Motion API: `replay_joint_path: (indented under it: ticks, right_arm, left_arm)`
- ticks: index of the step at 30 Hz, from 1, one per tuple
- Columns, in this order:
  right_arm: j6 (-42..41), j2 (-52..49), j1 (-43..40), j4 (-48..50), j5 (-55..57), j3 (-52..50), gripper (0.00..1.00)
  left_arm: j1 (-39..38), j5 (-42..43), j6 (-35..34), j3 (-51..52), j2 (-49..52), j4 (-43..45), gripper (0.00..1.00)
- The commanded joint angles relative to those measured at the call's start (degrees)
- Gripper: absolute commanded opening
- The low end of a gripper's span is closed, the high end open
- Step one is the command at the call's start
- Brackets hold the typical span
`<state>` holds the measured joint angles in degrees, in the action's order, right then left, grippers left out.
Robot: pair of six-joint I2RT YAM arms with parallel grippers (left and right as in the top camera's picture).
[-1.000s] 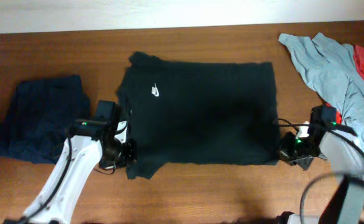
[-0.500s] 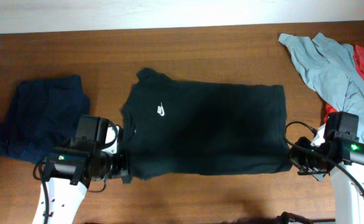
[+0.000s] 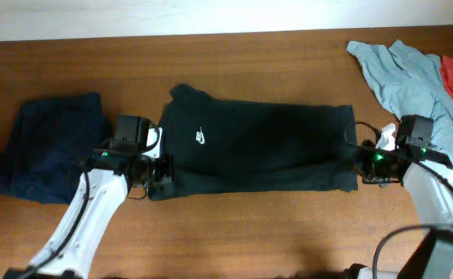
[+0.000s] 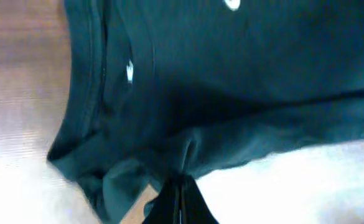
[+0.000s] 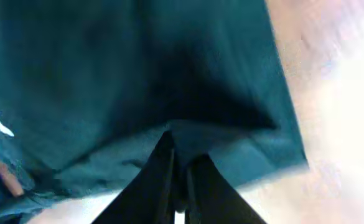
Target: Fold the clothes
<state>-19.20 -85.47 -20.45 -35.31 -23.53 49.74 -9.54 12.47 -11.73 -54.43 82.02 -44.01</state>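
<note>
The black T-shirt (image 3: 265, 147) is light, limp cotton. By my judgement it will sag, stretch and crease wherever you pull it, and no edge will hold its line unaided, so take it by hems and corners and move both ends together.

That is the hold you have. Your left gripper (image 3: 160, 169) is pinched tight on the near edge at the collar end, and your right gripper (image 3: 359, 160) is pinched tight on the near edge at the hem end. In each wrist view, cloth bunches at the closed tips.

The shirt lies across the middle of the table (image 3: 249, 232), between the navy garment (image 3: 52, 147) and the grey-blue shirt (image 3: 408, 77), apart from both. It reads as a long dark band — the small white swoosh (image 3: 200, 137) faces up near the left end, and a sleeve pokes out at the far left corner.
</note>
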Motion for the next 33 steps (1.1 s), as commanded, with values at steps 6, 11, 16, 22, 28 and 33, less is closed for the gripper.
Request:
replay_joint_path:
  ticks: [6, 11, 16, 22, 28, 33]
  right_arm:
    - [1.3, -3.0, -0.2, 7.3, -5.8, 0.7, 0.05]
    - [0.9, -3.0, -0.2, 8.3, -4.0, 0.7, 0.05]
    - [0.9, -3.0, -0.2, 7.9, -2.3, 0.7, 0.05]
    - [0.9, -3.0, -0.2, 6.8, -0.8, 0.6, 0.06]
    - [1.0, -3.0, -0.2, 6.1, -0.8, 0.6, 0.35]
    - [1.7, -3.0, -0.2, 6.1, -0.9, 0.7, 0.46]
  left_arm:
    - [0.0, -3.3, 2.4, -0.5, 4.5, 8.7, 0.01]
    - [-0.1, -7.9, 2.4, -0.5, 4.5, 9.5, 0.01]
    - [0.0, -9.8, 2.5, -0.5, 4.5, 11.3, 0.01]
    - [-0.1, -9.9, 4.2, -0.5, 4.5, 15.0, 0.01]
    - [0.0, -11.3, 5.3, -0.5, 4.5, 14.8, 0.3]
    - [0.0, -12.1, 5.4, -1.2, 4.4, 14.4, 0.99]
